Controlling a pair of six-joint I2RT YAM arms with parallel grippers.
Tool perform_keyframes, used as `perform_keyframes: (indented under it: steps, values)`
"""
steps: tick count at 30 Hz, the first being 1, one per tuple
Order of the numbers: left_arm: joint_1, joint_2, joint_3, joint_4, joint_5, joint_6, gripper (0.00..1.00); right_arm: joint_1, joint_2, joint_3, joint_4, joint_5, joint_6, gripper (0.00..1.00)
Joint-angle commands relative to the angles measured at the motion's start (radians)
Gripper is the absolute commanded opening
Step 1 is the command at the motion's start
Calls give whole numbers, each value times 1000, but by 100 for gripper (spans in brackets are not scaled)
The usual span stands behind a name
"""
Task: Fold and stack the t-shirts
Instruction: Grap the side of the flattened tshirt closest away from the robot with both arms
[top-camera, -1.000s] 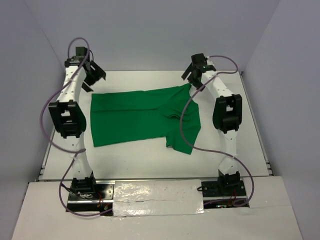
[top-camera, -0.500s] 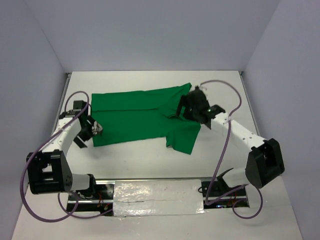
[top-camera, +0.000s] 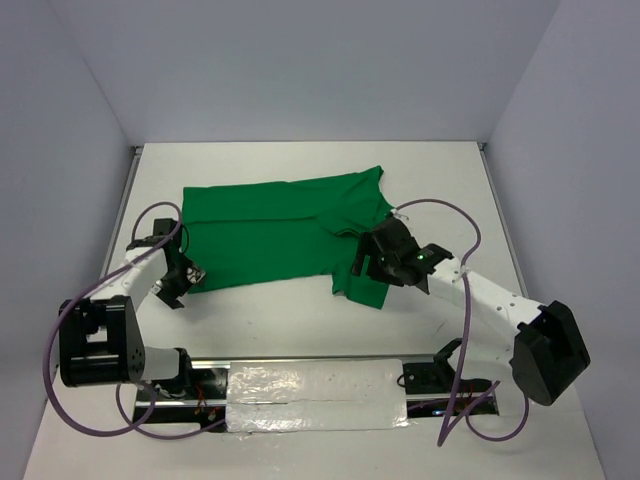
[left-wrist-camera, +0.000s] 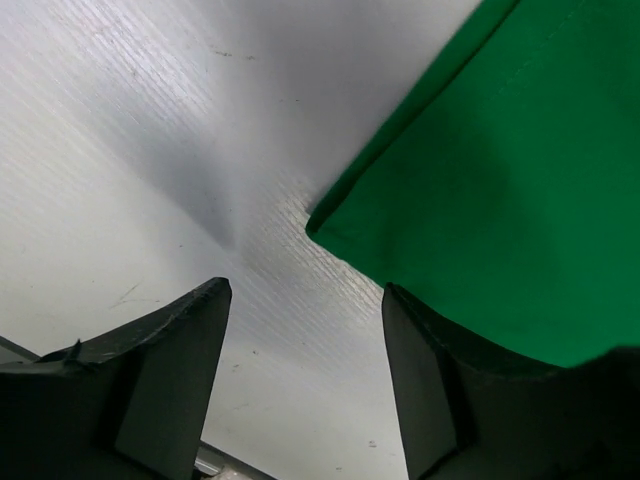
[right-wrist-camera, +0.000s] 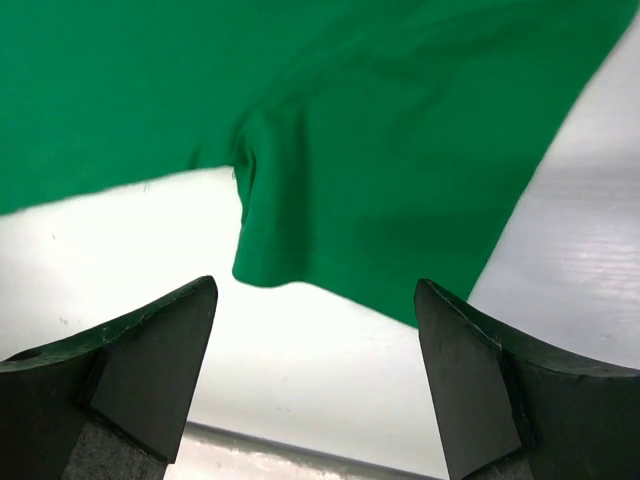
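The bright green t-shirt (top-camera: 275, 232) lies partly folded on the white table, its far side folded over and its near-right sleeve sticking out. My left gripper (top-camera: 184, 276) is open and low beside the shirt's near-left corner; in the left wrist view that corner (left-wrist-camera: 330, 222) lies just ahead of the gripper (left-wrist-camera: 305, 335), and the right finger (left-wrist-camera: 420, 380) overlaps the cloth edge. My right gripper (top-camera: 366, 268) is open above the near-right sleeve hem; in the right wrist view the hem (right-wrist-camera: 300, 260) lies just beyond the gripper (right-wrist-camera: 316, 330). Neither holds anything.
The white table (top-camera: 300, 320) is walled by grey panels at the back and sides. A foil-taped strip (top-camera: 315, 395) runs along the near edge between the arm bases. Purple cables loop from both arms.
Both arms have swung down from the far corners toward the near side. The left gripper now sits at the shirt's near-left corner, the right over the near-right sleeve. The shirt has not moved.
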Motion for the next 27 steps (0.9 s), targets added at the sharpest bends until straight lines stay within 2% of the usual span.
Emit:
perform_keyframes:
  steps: [1,4,8,12,15,18,19,21,24,25,27]
  values:
    - [4,-2,2,46,-10,-40,74,18,-2,-25,25,-8,35,87]
    - [4,4,4,55,-39,-43,68,18,-7,-31,18,-9,45,88]
    - [4,61,-7,64,-56,-68,65,15,-25,-37,-24,7,60,89]
    - [5,113,-27,103,-66,-89,61,-58,-100,-97,-36,-26,83,89]
    - [5,130,-22,115,-79,-104,53,-107,-183,-169,-48,-60,89,89]
    - [4,139,-13,132,-74,-115,40,-147,-232,-221,-81,-66,91,89]
    - [4,144,-9,133,-66,-118,32,-161,-237,-235,-85,-77,92,90]
    - [4,159,13,133,-60,-121,28,-166,-240,-272,-76,-111,100,90]
    - [4,171,36,123,-59,-117,35,-181,-219,-314,-27,-164,118,90]
    - [5,171,41,121,-57,-117,44,-181,-205,-321,-6,-170,123,90]
    - [4,158,41,120,-56,-114,54,-181,-183,-321,20,-183,131,90]
